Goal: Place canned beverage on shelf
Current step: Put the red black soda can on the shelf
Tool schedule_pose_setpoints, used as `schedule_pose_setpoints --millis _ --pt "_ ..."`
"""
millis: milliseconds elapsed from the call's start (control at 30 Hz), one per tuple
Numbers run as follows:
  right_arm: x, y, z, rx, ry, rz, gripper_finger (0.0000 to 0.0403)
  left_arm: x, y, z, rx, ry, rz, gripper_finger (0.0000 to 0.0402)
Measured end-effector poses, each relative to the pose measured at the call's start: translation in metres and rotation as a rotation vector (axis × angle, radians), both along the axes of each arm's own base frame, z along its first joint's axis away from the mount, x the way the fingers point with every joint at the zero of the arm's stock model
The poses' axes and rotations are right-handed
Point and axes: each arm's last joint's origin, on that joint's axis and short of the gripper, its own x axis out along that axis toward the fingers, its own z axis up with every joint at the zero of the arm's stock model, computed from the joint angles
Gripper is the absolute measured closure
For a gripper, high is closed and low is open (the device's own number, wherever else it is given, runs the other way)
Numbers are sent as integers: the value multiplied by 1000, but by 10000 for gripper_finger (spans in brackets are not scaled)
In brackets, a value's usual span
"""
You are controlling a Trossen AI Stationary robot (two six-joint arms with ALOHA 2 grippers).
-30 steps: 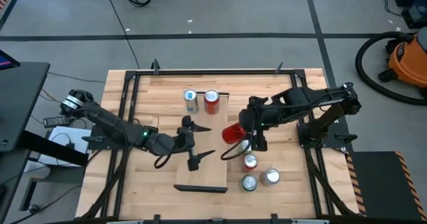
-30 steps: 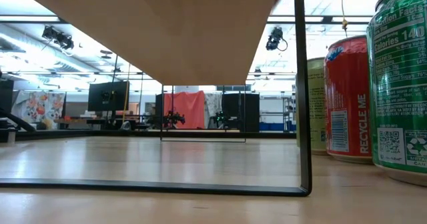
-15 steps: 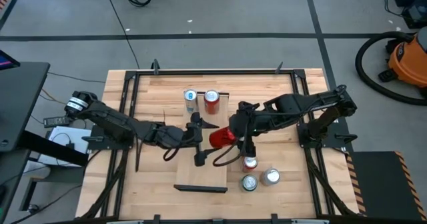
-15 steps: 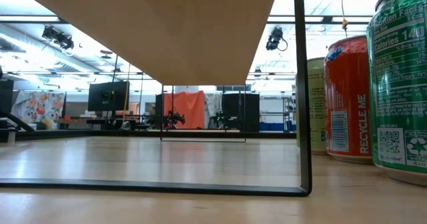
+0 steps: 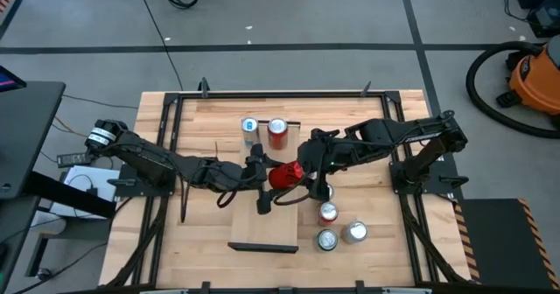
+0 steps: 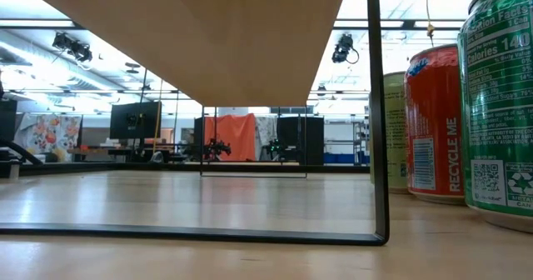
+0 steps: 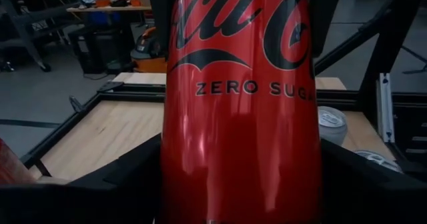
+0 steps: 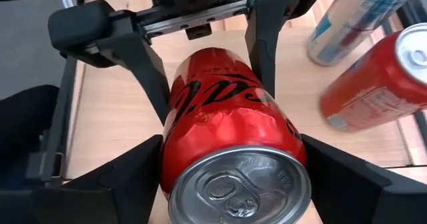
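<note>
A red Coca-Cola Zero Sugar can (image 5: pixel 284 175) is held well tilted over the middle of the shelf (image 5: pixel 262 228), a light plank with dark trim at its short ends. My right gripper (image 5: pixel 296 178) is shut on the can. My left gripper (image 5: pixel 262 185) has one finger on each side of the can (image 7: pixel 240 117). A blue-and-white can (image 5: pixel 250 129) and a red can (image 5: pixel 277 133) stand on the shelf's far end. Whether the held can's base is on the shelf does not show. My right gripper pinches the can's wall just below the top rim (image 8: pixel 175 159) between its two fingers (image 8: pixel 333 174). The fingers come from the table's right, slanting down, and lie across the can. The can stays well tilted. My left gripper: I cannot tell whether its fingers (image 7: pixel 100 184) touch the can.
Four more cans stand on the table right of the shelf: one red (image 5: pixel 328 213) and three others (image 5: pixel 327 239) (image 5: pixel 354 233). In the low view a green can (image 6: pixel 500 105) and a red can (image 6: pixel 433 122) stand beside the shelf's dark leg frame (image 6: pixel 379 105), with the shelf's underside (image 6: pixel 208 38) above.
My right gripper has carried the red can toward the table's left, from beside the shelf's right edge to over its middle. My left gripper has gone toward the table's right until its fingers stand on either side of the can.
</note>
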Motion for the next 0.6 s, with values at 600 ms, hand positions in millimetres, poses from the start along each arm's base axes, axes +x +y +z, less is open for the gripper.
schedule_pose_setpoints --millis 600 --pt "-29 -17 37 -116 -168 38 27 -4 -3 -10 -54 67 77 90"
